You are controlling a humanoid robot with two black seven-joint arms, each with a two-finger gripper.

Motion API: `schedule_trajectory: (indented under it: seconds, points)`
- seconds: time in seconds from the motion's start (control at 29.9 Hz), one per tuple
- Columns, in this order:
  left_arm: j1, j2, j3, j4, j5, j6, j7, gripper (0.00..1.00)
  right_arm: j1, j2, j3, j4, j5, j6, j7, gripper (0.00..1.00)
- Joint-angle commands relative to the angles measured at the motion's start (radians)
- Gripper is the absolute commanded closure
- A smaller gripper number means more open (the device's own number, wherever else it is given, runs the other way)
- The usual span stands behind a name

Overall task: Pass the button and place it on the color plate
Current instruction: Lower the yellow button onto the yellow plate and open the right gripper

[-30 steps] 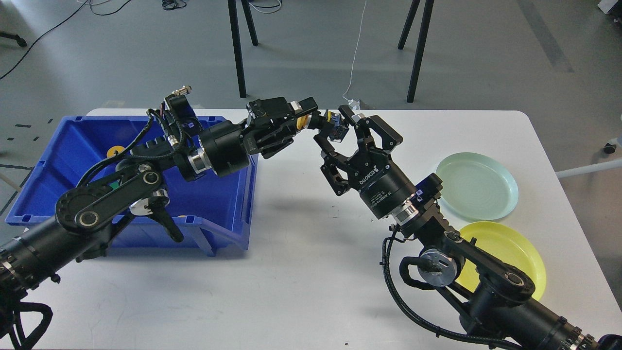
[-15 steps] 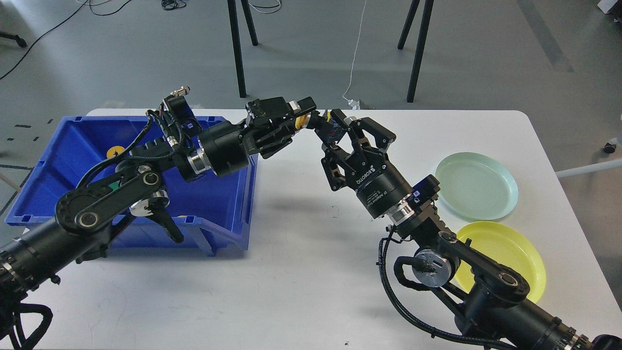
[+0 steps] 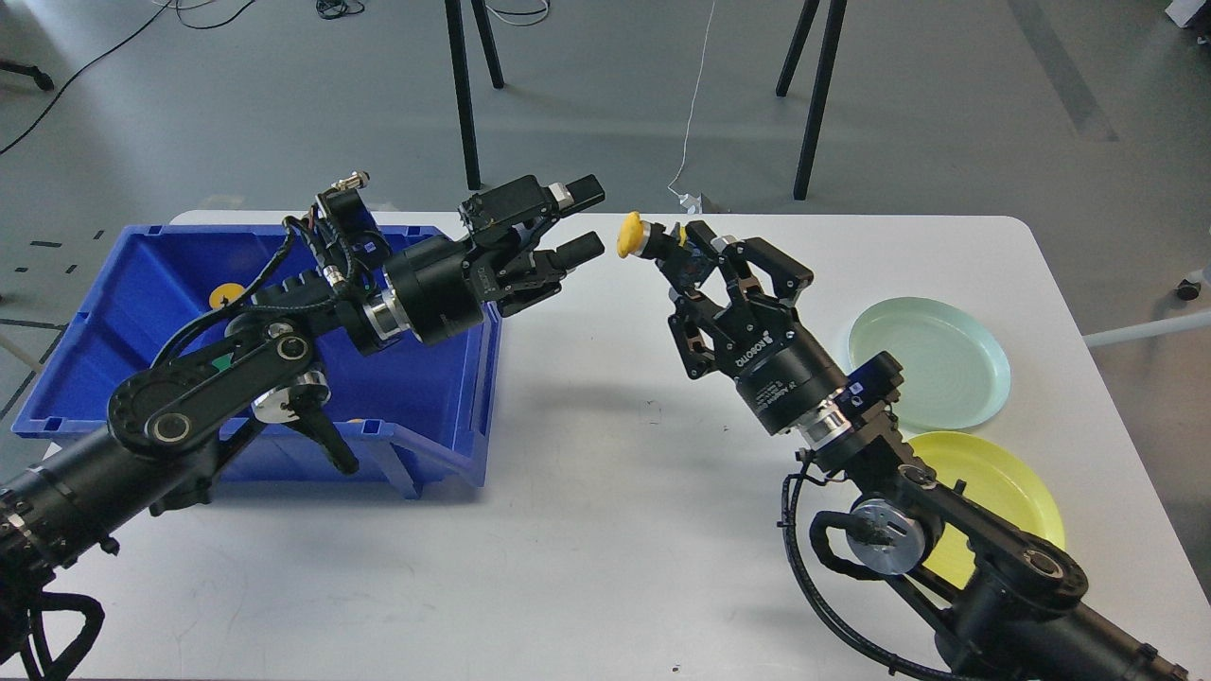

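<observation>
The button, yellow-capped on a dark stem, is pinched in the right gripper above the table. Just left, the left gripper gapes empty. A blue bin holds another yellow button; green plate and yellow plate sit right.

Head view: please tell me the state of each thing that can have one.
Left gripper: open, empty.
Right gripper: shut on button.
Button: yellow, held above table.
Bin: open-topped, on table.
Green plate: empty.
Yellow plate: partly hidden by arm.
</observation>
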Motion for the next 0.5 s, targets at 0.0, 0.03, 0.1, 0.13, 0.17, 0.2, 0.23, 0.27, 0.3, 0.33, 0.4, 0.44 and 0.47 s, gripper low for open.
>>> schedule_trajectory:
  seconds: [0.0, 0.03, 0.1, 0.13, 0.17, 0.2, 0.23, 0.27, 0.3, 0.33, 0.4, 0.44, 0.47]
  points:
    - [0.003, 0.000, -0.001, 0.000, -0.001, 0.000, 0.000, 0.16, -0.183, -0.224, 0.098, 0.140, -0.035, -0.049, 0.000, 0.99]
    - [0.003, 0.000, -0.003, 0.002, -0.001, 0.000, 0.000, 0.16, -0.243, -0.272, 0.131, 0.165, -0.044, -0.054, 0.000, 0.99]
    - [0.005, -0.002, -0.011, 0.008, -0.002, 0.000, 0.000, 0.16, -0.401, -0.370, 0.201, 0.199, -0.052, -0.057, 0.000, 0.99]
    - [0.005, -0.002, -0.011, 0.009, -0.002, 0.000, 0.000, 0.16, -0.462, -0.401, 0.224, 0.200, -0.052, -0.057, 0.000, 0.99]
    - [0.005, -0.006, -0.011, 0.012, -0.010, 0.000, 0.000, 0.16, -0.527, -0.430, 0.243, 0.200, -0.052, -0.057, 0.000, 0.99]
    - [0.003, -0.011, -0.011, 0.016, -0.018, 0.000, 0.000, 0.16, -0.571, -0.450, 0.249, 0.197, -0.052, -0.057, 0.000, 0.99]
    - [0.003, -0.011, -0.011, 0.017, -0.027, 0.000, 0.000, 0.15, -0.614, -0.472, 0.252, 0.194, -0.052, -0.060, 0.000, 0.99]
    - [0.003, -0.012, -0.011, 0.020, -0.033, 0.000, 0.000, 0.15, -0.647, -0.482, 0.254, 0.193, -0.052, -0.060, 0.000, 0.99]
    - [0.005, -0.012, -0.011, 0.023, -0.035, 0.000, 0.000, 0.15, -0.671, -0.486, 0.255, 0.188, -0.052, -0.062, 0.000, 0.99]
    - [0.003, -0.012, -0.011, 0.023, -0.035, 0.000, 0.000, 0.15, -0.687, -0.487, 0.255, 0.177, -0.052, -0.063, 0.000, 0.99]
    - [0.003, -0.012, -0.011, 0.023, -0.035, 0.000, 0.000, 0.15, -0.696, -0.480, 0.254, 0.161, -0.052, -0.077, 0.000, 0.99]
    - [0.005, -0.012, -0.011, 0.023, -0.035, 0.000, 0.000, 0.15, -0.698, -0.473, 0.252, 0.147, -0.050, -0.083, 0.000, 0.99]
    - [0.005, -0.012, -0.011, 0.023, -0.035, 0.000, 0.000, 0.15, -0.699, -0.469, 0.251, 0.131, -0.049, -0.085, 0.000, 0.99]
